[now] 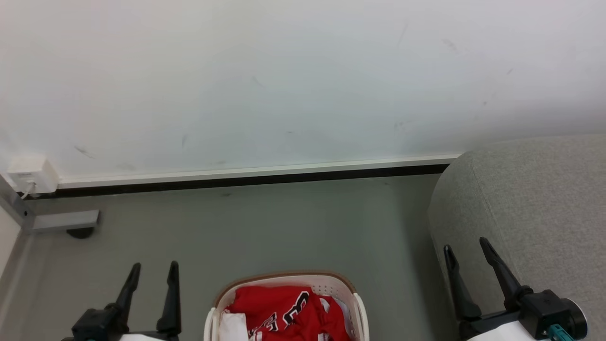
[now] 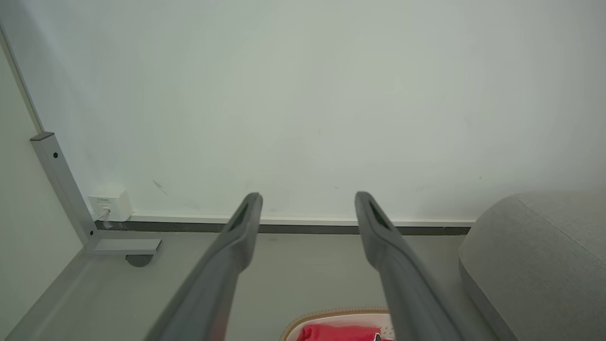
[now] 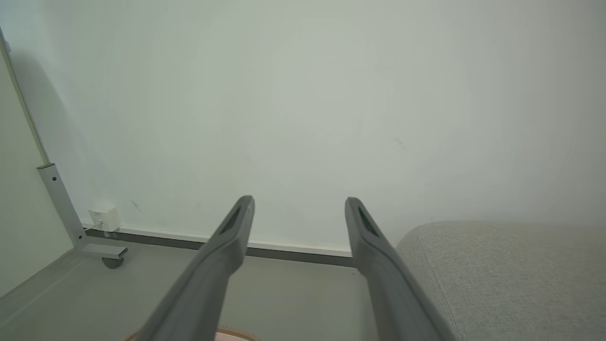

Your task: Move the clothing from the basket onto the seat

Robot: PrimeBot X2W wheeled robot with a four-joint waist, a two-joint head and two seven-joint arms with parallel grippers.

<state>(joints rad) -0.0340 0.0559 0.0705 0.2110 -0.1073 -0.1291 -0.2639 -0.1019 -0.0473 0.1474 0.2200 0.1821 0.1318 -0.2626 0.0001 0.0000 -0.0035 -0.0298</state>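
Hovering with left gripper (image 1: 155,264) and right gripper (image 1: 466,245) both spread and empty either side of the basket (image 1: 284,276), clothing (image 1: 284,308) piled inside, seat (image 1: 530,199) at right; risk: jerseys possibly tangled (frame edge crops them), so one grab drags several or tips the basket.

— What was the basket (image 1: 331,288) at bottom centre made of?
— Smooth perforated plastic, holding soft red clothing (image 1: 279,303).
— And the seat (image 1: 530,199) at right?
— Coarse woven grey cloth, matt; the floor (image 1: 284,222) looked smooth and matt.
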